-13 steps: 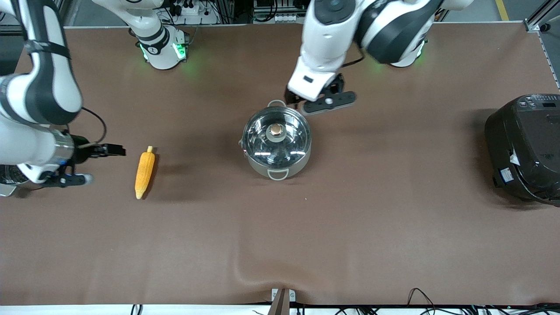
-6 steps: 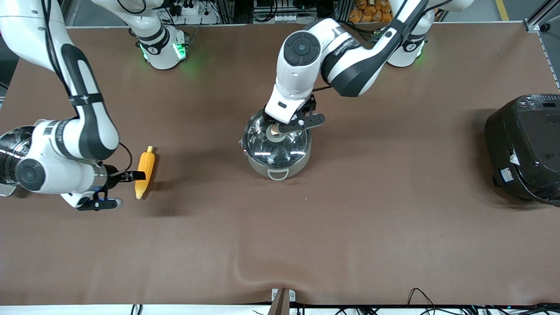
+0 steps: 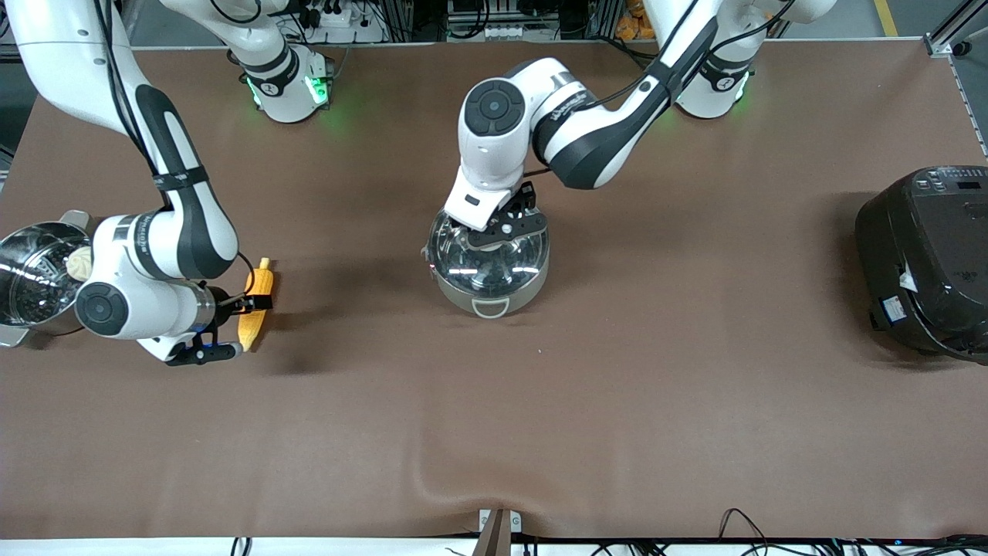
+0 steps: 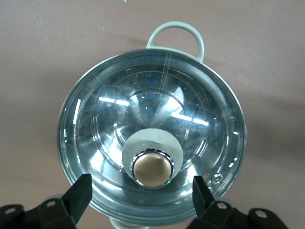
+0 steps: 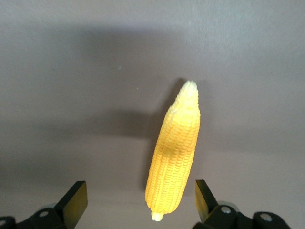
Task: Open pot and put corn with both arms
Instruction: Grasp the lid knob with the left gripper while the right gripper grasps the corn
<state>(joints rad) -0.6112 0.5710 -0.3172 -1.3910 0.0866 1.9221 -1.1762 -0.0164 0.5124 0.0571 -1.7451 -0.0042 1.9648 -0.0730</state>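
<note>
Both our arms had dropped closer: our left pincer (image 4: 143, 200) hung wide over the lid's knob (image 4: 152, 167) on the pot (image 3: 489, 266), mid-counter (image 3: 656, 371); our right pincer (image 5: 140, 202) gaped over the corn (image 5: 174, 157) lying there. Next, we judged, both should lower and close.

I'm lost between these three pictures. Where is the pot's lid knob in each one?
Front view: the knob is hidden under the left gripper, at the middle of the glass lid of the pot.
Left wrist view: the knob shows plainly, brass-coloured, between the open fingers.
Right wrist view: not in it; only the corn on the table.
Shared landmark: the pot's grey loop handle.
</note>
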